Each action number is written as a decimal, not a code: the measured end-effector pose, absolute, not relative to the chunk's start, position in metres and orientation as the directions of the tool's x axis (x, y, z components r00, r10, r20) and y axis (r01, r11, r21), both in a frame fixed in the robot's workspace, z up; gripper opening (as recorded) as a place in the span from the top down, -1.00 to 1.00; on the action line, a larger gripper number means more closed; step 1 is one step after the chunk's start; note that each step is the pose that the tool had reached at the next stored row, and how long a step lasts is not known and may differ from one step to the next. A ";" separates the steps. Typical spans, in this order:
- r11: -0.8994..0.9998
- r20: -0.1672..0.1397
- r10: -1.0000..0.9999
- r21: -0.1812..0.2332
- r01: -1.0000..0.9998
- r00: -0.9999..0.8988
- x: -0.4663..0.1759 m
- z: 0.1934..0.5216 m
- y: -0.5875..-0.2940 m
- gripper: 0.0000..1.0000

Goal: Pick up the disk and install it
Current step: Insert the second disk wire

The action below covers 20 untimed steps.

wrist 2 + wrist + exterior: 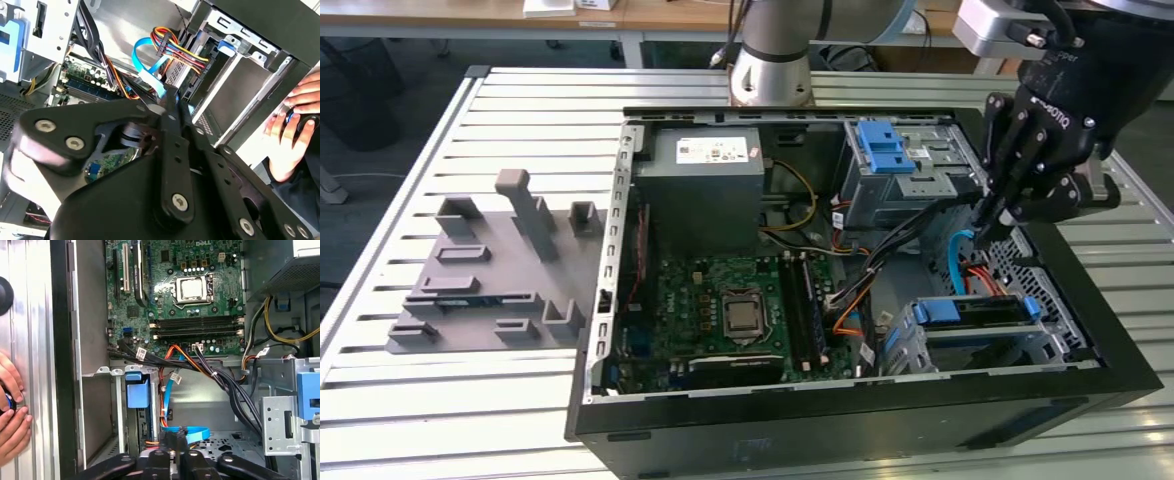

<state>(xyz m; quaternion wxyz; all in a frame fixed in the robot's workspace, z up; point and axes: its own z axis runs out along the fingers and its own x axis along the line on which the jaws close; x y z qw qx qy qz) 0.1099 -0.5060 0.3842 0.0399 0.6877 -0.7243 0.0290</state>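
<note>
Grey moulded fixture (487,270) stands at the exterior view's left on the slatted metal tabletop (400,400), apart from the open computer case (854,420). A memory module rests on the fixture.

Inside the case, moving toward the exterior view's right: a grey power-supply box (707,170) sits at the far wall, and the motherboard (734,310) lies flat on the case floor nearer the camera. Beyond the board, bundled cables (881,245) cross the gap. A grey cage with a blue latch (894,150) occupies the far corner.

The gripper (987,225) hangs inside the case just beside that cage, above a light-blue flat cable (958,262). In the second wrist view its fingers (172,107) are pressed together at the tips, and nothing shows between them. The first wrist view shows the gripper (175,437) over the same blue cable (192,432).

The disk (970,312) sits in the lower drive bay at the near corner of the case on the exterior view's right, its blue carrier facing up, well apart from the gripper. In the first wrist view the disk (137,390) stands on edge between the bay's metal walls. How fully it is seated cannot be told.

A person's hands hold a small object outside the case wall.
</note>
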 end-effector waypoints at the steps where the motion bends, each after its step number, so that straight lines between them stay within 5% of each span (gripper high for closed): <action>1: 0.049 0.098 -0.994 0.013 -0.999 -0.048 0.110 0.384 -0.506 0.66; 8: 0.039 0.098 -0.995 0.013 -0.999 -0.037 0.110 0.384 -0.505 0.37; 20: 0.033 0.098 -0.995 0.017 -0.999 -0.032 0.110 0.375 -0.504 0.37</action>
